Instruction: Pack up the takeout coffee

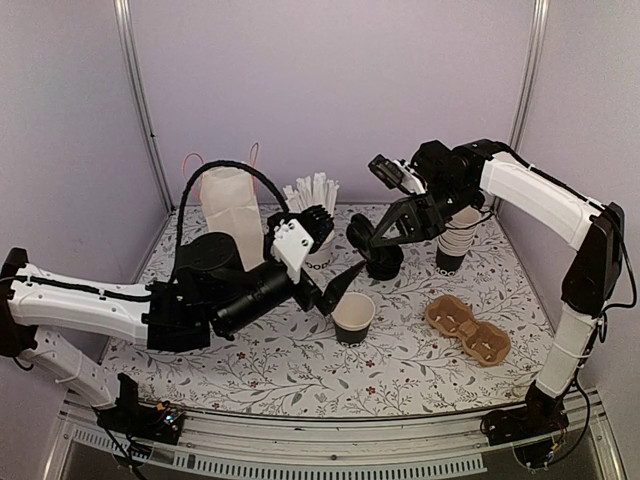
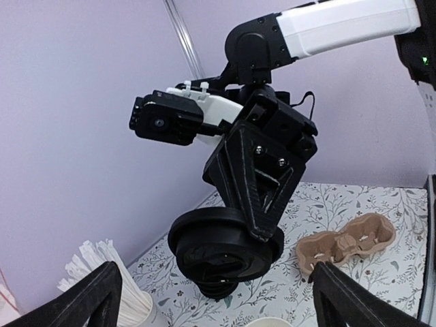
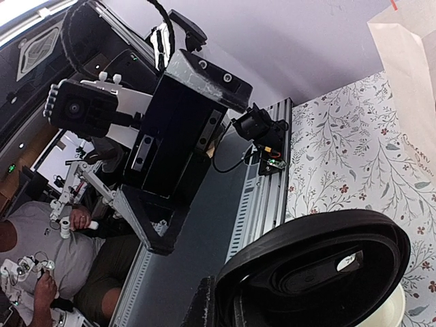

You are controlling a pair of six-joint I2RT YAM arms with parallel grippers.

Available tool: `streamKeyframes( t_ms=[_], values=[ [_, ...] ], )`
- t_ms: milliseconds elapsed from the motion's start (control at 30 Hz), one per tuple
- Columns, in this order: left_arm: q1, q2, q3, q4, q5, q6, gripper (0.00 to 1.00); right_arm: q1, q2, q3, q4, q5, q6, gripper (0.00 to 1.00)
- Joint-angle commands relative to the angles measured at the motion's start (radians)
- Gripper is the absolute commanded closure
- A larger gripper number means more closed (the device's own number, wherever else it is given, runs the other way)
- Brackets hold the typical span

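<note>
The takeout coffee cup (image 1: 354, 317) stands lidless in mid-table, black outside and white inside; only its rim (image 2: 279, 322) shows in the left wrist view. My right gripper (image 1: 373, 240) is shut on the edge of a round black lid (image 2: 225, 242), tilted just above a short stack of lids (image 1: 384, 264) behind the cup. That lid (image 3: 320, 266) fills the right wrist view beside my right gripper (image 3: 272, 303). My left gripper (image 1: 336, 290) hovers open just left of the cup with nothing between its fingers (image 2: 88, 296), facing the lid.
A white cup of straws (image 1: 316, 222) and a paper bag (image 1: 232, 205) stand at the back left. A stack of black cups (image 1: 455, 245) is behind the right gripper. A brown pulp cup carrier (image 1: 467, 328) lies at the right.
</note>
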Motion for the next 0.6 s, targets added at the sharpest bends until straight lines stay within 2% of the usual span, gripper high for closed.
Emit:
streamKeyframes(
  t_ms=[0,200,467,567],
  values=[
    [-0.024,0.073,0.096,-0.022,-0.024,0.18,0.01,-0.003,-0.038,0.0,-0.075,-0.182,-0.277,0.96],
    [-0.019,0.109,0.168,-0.096,-0.005,0.274,0.04,-0.003,-0.049,-0.015,-0.082,-0.214,-0.276,0.97],
    [0.015,0.117,0.217,-0.242,0.081,0.292,0.08,-0.003,-0.06,-0.023,-0.073,-0.26,-0.264,0.99],
    [0.025,0.118,0.224,-0.249,0.084,0.296,0.09,-0.004,-0.071,-0.043,-0.032,-0.29,-0.219,1.0]
  ],
)
